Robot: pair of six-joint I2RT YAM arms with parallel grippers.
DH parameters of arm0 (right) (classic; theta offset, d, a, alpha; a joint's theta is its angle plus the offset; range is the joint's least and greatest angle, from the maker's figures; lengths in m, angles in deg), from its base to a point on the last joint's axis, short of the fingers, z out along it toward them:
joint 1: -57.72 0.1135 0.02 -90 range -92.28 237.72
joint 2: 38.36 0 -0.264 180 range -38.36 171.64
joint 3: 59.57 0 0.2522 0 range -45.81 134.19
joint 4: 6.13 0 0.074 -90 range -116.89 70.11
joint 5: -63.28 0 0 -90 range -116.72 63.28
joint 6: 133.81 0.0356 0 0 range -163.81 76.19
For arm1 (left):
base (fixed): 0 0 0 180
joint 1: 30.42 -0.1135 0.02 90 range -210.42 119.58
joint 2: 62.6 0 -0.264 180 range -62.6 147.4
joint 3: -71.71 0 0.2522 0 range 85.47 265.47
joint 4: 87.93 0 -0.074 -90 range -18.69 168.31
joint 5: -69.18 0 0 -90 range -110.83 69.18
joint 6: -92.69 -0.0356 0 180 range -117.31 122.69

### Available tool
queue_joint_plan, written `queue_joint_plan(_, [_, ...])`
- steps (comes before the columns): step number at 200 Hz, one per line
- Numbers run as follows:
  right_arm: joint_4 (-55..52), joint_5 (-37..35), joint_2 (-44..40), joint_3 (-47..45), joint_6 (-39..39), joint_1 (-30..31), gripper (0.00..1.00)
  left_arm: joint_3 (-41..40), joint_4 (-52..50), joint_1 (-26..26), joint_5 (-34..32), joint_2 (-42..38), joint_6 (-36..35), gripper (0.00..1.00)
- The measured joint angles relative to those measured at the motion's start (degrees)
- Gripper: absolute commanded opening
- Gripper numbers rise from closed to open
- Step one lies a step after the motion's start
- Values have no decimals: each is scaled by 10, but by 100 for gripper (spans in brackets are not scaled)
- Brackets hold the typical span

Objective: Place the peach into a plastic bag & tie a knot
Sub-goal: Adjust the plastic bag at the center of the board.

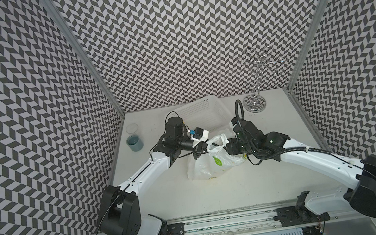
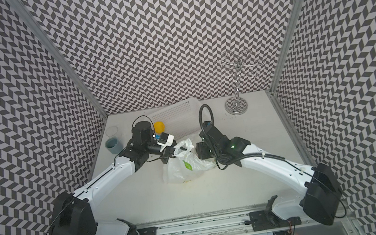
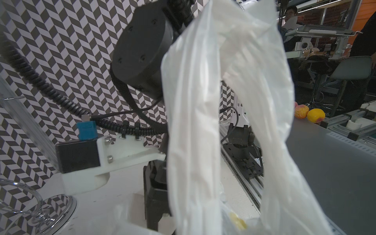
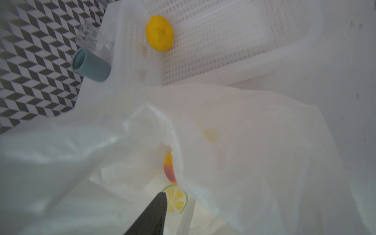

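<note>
Reading top-down: the table point(image 1: 243, 190) carries everything. The basket point(image 1: 203, 115) sits at 12 o'clock from the plastic bag point(image 1: 204, 168), which slumps mid-table.

The left gripper point(image 1: 199, 151) is at 9 o'clock of the bag's raised handle loop point(image 1: 217, 141), pressed together on that film. My read is that it lifts the loop clear so the knot can be worked.

The right gripper point(image 1: 229, 146) faces it from 3 o'clock, over the bag's body. It is part open, though its housing hides the jaws from above, and its own wrist view gives one dark finger point(image 4: 151, 213) against film.

The peach point(image 4: 169, 167) is inside the bag, so loading looks done and the knot is pending. Only the right wrist view shows it — an orange-red sliver between folds. Both top views show white plastic there.

The yellow fruit point(image 2: 159, 127) in the basket shows in a top view, not both — the left arm covers it.
</note>
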Motion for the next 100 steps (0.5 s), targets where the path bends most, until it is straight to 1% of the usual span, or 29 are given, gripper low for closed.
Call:
queue_joint_plan(10, [33, -16, 8, -9, 3, 0, 52, -2, 2, 0, 1, -3, 2, 0])
queue_joint_plan(17, [56, -22, 13, -16, 4, -1, 47, -4, 3, 1, 2, -5, 4, 0])
queue_joint_plan(27, [87, -19, 17, -24, 7, -6, 32, -6, 4, 1, 2, -7, 6, 0])
queue_joint_plan(35, [110, -11, 17, -28, 8, -12, 22, -8, 6, 1, 2, -8, 7, 0])
queue_joint_plan(49, [149, 22, 15, -31, 9, -29, 11, -15, 12, 1, 1, -11, 10, 0])
queue_joint_plan(60, [175, 70, 9, -31, 8, -51, 9, -22, 15, 0, -7, -15, 11, 0])
queue_joint_plan(73, [186, 146, -8, -31, -1, -84, 7, -34, 23, -6, -20, -22, 12, 0])
queue_joint_plan(100, [169, 347, -66, -19, -24, -174, 4, -71, 44, -33, -54, -37, 21, 0])
